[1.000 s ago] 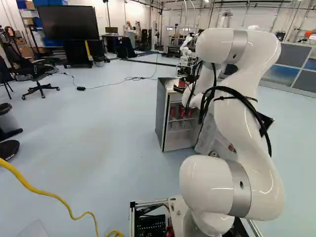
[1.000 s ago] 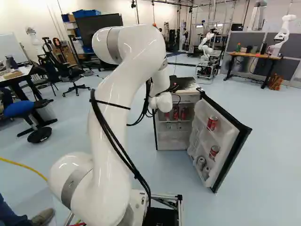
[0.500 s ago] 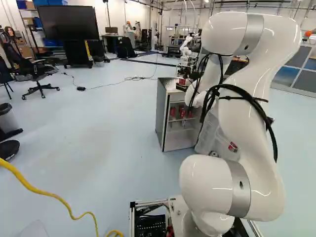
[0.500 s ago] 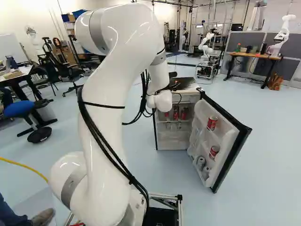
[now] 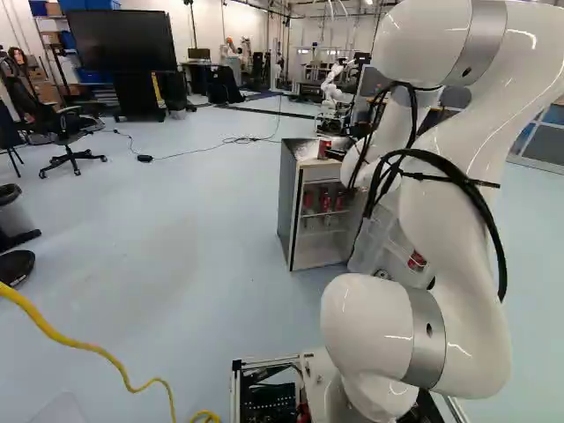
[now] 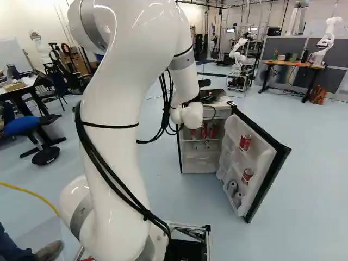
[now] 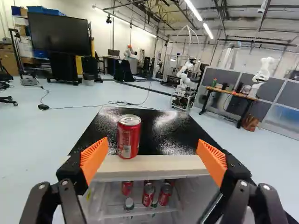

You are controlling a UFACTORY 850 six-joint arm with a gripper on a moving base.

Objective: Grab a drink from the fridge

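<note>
Gripper (image 6: 209, 97) spread wide, fingers well apart, level with the top of the fridge (image 5: 286, 198) and pointing forward over its front edge. Orange pads (image 7: 94, 157) facing each other across the gap, touching nothing that can be made out. Just ahead, between the lines of the two fingers and nearer the left one, a red can (image 7: 128, 137): upright, alone, set at the near edge of the black top (image 7: 163, 133), behind a pale front strip (image 7: 154, 164). Hard to tell whether already within reach of the pads. Below the gripper, inside the open fridge, more red cans (image 7: 148, 195) in a loose group on a shelf (image 7: 140, 213). Low and to the right, swung out toward the base, the door (image 6: 268, 176), with a red door can (image 6: 245, 142) in an upper rack, another red one lower, and silver cans (image 6: 232, 187) near the bottom. Beyond the fridge, along the floor ahead and to the left, a thin black cable (image 7: 77, 107). Farther ahead, another robot (image 7: 186, 81); off to the right, a desk (image 7: 229, 94); far to the left, a big screen (image 7: 58, 32).
</note>
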